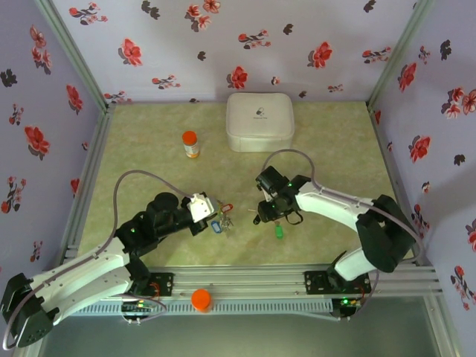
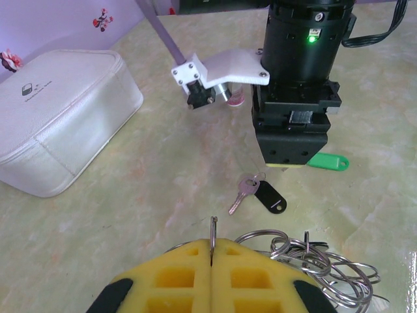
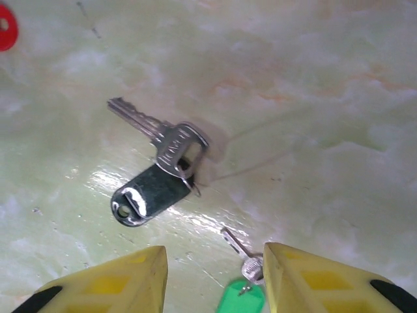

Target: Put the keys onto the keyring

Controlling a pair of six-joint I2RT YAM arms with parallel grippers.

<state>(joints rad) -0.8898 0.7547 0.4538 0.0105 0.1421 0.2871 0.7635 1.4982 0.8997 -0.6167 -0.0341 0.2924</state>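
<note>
My left gripper [image 2: 212, 244] is shut on the thin grey keyring [image 2: 213, 226], whose edge stands up between the yellow pads. Several small silver rings [image 2: 329, 264] lie bunched to its right. In the top view this gripper [image 1: 210, 211] holds the keyring [image 1: 222, 216] with red and blue tags at the table's middle. My right gripper [image 3: 214, 261] hovers open over the table; a green-tagged key [image 3: 242, 293] lies between its fingers, a dark-tagged key [image 3: 159, 176] just ahead. The dark-tagged key [image 2: 257, 193] and green tag [image 2: 329, 162] lie under the right gripper [image 1: 273, 216].
A white zipped case [image 1: 259, 121] sits at the back centre and an orange-capped bottle [image 1: 191, 143] to its left. An orange cap [image 1: 201, 299] rests on the front rail. Floral walls close in three sides. A red tag [image 3: 5, 26] shows at the right wrist view's corner.
</note>
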